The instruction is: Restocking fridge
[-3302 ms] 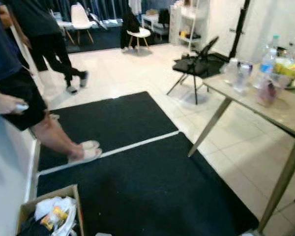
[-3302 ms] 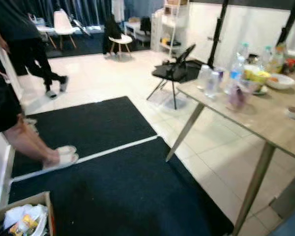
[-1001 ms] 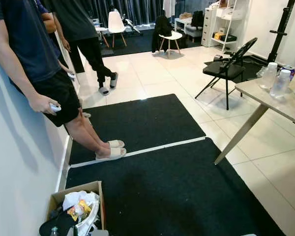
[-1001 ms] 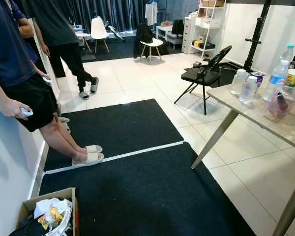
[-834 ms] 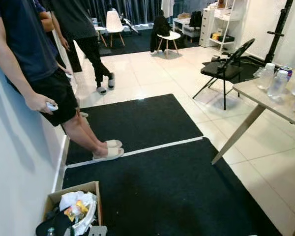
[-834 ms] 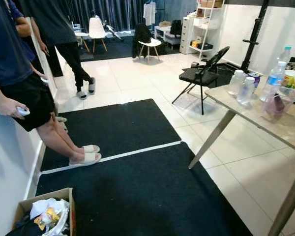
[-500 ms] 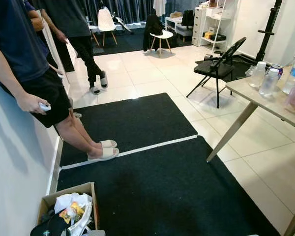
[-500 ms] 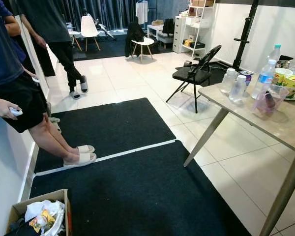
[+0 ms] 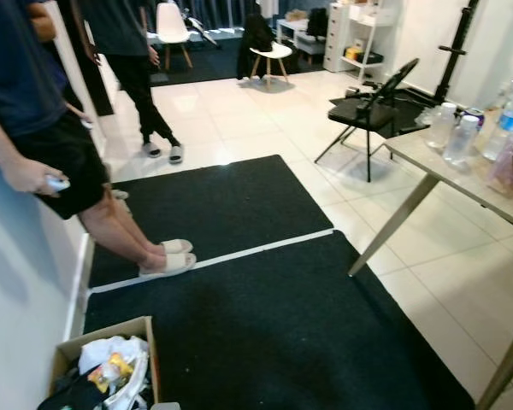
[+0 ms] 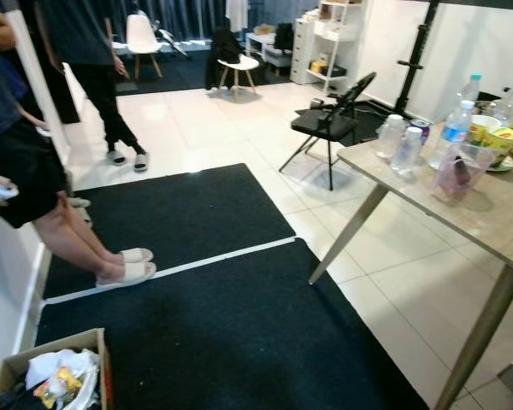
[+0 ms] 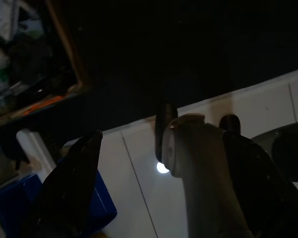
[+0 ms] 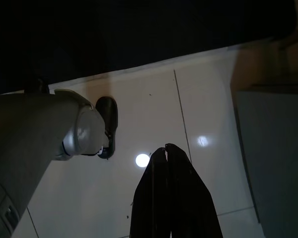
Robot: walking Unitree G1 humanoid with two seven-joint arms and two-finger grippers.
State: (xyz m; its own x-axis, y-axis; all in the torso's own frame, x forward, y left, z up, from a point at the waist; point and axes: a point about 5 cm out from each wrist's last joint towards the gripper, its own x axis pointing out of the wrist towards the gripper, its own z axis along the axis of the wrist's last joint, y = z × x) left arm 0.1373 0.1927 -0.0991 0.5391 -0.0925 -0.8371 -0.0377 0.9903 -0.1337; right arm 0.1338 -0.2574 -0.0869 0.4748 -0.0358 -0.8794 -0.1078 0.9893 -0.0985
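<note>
Head view: bottles (image 10: 399,141) on tabletop (image 10: 487,213), right of black mat (image 9: 265,316). No fridge seen; restocking barely begun. Left claw (image 11: 154,163) wide, empty; right claw (image 12: 166,151) closed, empty.

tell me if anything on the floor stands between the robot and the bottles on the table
Nothing visible blocks the way. The bottles stand near the corner of the table, ahead on the robot's right, and only black mat and bare tile lie between. The folding chair sits beyond the table, and the person stands off left.
</note>
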